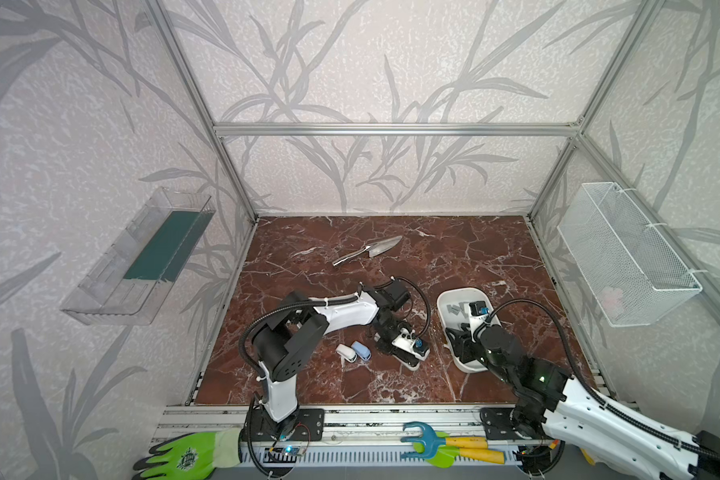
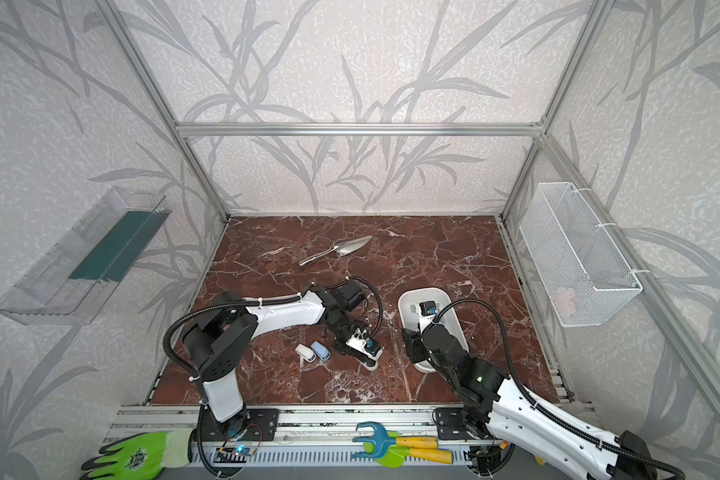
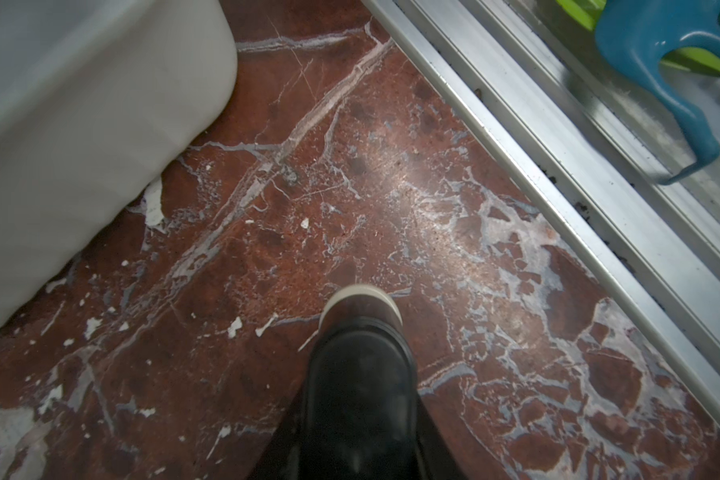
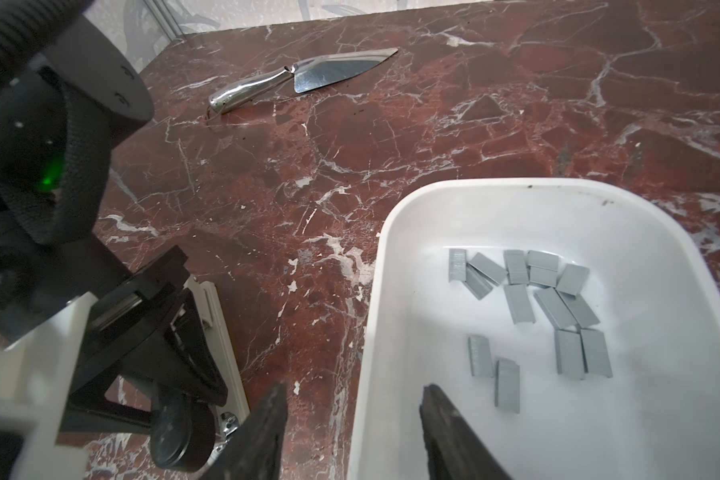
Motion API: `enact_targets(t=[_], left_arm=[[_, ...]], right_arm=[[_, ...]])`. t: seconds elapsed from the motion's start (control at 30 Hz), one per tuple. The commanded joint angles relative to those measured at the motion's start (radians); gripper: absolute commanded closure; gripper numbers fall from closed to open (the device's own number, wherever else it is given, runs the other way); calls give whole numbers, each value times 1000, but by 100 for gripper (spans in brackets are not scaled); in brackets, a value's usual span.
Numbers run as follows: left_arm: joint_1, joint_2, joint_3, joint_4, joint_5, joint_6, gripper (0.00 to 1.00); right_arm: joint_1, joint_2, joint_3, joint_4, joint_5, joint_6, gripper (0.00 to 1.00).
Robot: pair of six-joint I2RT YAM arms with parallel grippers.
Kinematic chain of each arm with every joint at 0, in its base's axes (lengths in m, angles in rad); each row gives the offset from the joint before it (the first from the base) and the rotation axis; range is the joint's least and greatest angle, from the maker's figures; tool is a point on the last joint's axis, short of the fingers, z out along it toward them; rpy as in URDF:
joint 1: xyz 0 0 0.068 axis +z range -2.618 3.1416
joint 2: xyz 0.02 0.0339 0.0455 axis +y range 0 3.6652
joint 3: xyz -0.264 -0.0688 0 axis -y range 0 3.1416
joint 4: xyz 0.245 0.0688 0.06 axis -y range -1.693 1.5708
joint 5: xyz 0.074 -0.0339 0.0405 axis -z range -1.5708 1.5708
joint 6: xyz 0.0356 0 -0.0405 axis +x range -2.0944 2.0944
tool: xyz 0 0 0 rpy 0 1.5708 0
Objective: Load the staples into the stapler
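Several grey staples (image 4: 549,299) lie loose in a white tray (image 4: 383,249) on the marble table; in a top view the staples (image 1: 456,309) sit at the tray's far end. My right gripper (image 4: 354,392) is open and straddles the tray's left rim, with one finger over the table and one inside the tray. It holds nothing. The black-and-white stapler (image 1: 410,359) rests on the table left of the tray (image 1: 445,299). My left gripper (image 1: 395,349) is part open around it. In the left wrist view the stapler (image 3: 360,374) fills the space between the jaws.
A small white object (image 1: 346,353) and a light-blue one (image 1: 361,350) lie just left of the stapler. A metal trowel (image 1: 371,251) lies further back. A clear bin (image 1: 142,257) and a wire basket (image 1: 624,253) hang on the side walls. A green glove (image 1: 184,455) and toy garden tools (image 1: 441,446) lie on the front rail.
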Motion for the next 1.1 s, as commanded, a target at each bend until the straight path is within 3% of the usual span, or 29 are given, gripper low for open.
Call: enact_targets(t=[0.0,0.17,0.8,0.97,1.07], left_arm=[[6,-54,18,-60,51,46,68],[12,-66,11,-59,59,37,59],[10,-15,33,-53,74,26,56],[10,-10,39,-52,76,30,59],[9,-2,54,-68,76,39,69]], right_arm=[[-2,-30,-24,73,-59,-40,48],[-1,-25,-30,107,-116,-58,47],[-1,-6,-30,115,-119,-58,47],[-1,-6,-31,115,-116,-58,47],[-1,-7,-34,118,-115,-58,47]])
